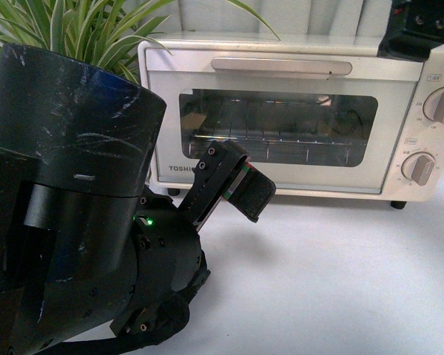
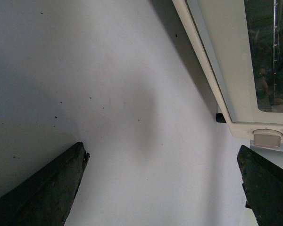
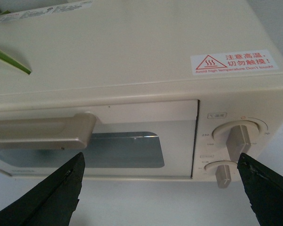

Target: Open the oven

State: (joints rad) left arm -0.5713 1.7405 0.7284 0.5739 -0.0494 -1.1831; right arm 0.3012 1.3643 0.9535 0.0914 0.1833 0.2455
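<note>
Toaster oven shut; both grippers empty, handle not yet engaged.

Front view: the cream, boxy oven [image 1: 281, 118] stands at the far side of the white table [image 1: 340, 281] with its glass door closed and a pale bar handle [image 1: 281, 66] along the door's top. The left gripper [image 1: 248, 191] hangs low before the door. Left wrist view: its jaws are spread wide over matte tabletop, holding nothing. Right wrist view: the right gripper [image 3: 160, 193] is likewise released, poised above the oven's right end near two beige knobs [image 3: 238, 139] and clear of the handle. Risk: the smooth, rounded bar may slip from the pads, or a pull may drag the oven forward on its small feet [image 1: 398, 205].
</note>
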